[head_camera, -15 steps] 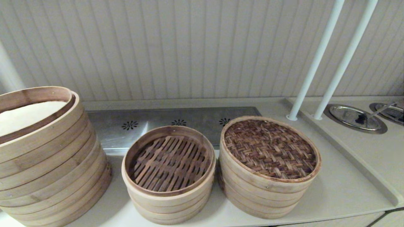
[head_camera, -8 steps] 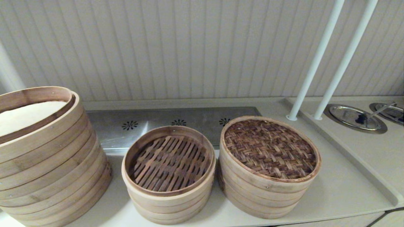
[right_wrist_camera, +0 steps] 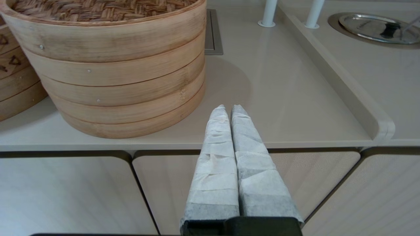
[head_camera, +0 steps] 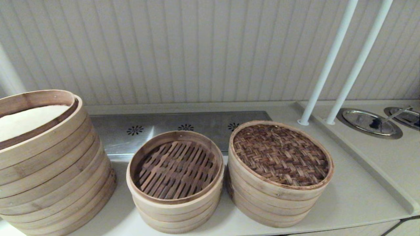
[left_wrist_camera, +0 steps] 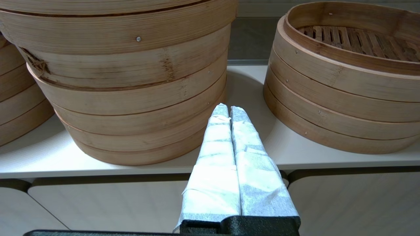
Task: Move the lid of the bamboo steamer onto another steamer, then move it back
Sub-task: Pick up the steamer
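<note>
The bamboo steamer lid [head_camera: 280,154], dark woven top in a pale hoop, lies flat on a medium stack of pale bamboo rings [head_camera: 272,203] at the right of the counter; whatever is inside that stack is covered. The lid's edge [right_wrist_camera: 98,8] and the stack's rings [right_wrist_camera: 124,82] also show in the right wrist view. My right gripper [right_wrist_camera: 228,107] hangs shut and empty off the counter's front edge, to the right of that stack. My left gripper [left_wrist_camera: 229,108] is shut and empty, low in front of the gap between the other two stacks. Neither gripper shows in the head view.
A slat-floored basket [head_camera: 175,168] stands open in the middle, touching the lidded stack. A much larger tall stack [head_camera: 49,170] fills the left. Behind are a steel vent panel [head_camera: 183,127], two white poles [head_camera: 328,62], a raised ledge [head_camera: 370,167] and metal lids [head_camera: 369,122].
</note>
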Tool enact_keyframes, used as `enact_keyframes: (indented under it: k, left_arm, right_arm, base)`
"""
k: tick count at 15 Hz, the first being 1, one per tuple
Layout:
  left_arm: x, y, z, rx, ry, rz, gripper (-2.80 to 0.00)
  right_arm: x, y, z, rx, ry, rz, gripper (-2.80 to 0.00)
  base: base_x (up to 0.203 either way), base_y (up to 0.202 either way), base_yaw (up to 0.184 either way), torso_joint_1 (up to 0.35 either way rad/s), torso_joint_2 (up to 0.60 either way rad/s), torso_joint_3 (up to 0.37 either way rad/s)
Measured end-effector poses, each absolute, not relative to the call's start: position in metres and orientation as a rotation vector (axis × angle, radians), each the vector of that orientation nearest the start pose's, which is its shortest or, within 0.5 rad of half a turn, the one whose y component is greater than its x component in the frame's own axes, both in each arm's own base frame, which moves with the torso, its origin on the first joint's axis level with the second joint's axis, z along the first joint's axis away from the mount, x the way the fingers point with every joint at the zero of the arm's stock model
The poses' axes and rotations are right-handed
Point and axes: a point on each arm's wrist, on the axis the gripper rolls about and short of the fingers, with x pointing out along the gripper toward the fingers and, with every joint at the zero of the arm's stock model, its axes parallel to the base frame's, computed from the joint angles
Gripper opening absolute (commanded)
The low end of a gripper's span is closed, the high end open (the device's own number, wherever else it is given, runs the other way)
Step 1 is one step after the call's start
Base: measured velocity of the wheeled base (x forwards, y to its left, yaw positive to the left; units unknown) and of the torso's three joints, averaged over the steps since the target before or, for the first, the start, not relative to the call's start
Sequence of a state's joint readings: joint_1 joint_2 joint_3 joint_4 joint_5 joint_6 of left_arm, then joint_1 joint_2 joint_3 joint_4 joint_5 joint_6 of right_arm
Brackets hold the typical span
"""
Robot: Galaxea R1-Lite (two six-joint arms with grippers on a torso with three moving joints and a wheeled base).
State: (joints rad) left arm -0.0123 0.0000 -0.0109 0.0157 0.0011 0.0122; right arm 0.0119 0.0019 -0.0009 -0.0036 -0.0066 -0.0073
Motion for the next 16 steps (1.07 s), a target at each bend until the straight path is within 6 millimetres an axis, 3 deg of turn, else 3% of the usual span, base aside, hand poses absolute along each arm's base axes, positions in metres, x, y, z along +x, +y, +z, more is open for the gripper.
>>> enact_keyframes:
  k: [16]
  left_arm:
    - [-0.0236, 0.0003, 0.0770, 0.012, 0.004, -0.011, -2.80]
  right_arm:
    - [-0.0227, -0.0005, 0.0760, 0.000, -0.003, 0.000, -2.80]
  base:
    - [0.000, 0.000, 0.000, 0.000, 0.00, 0.000]
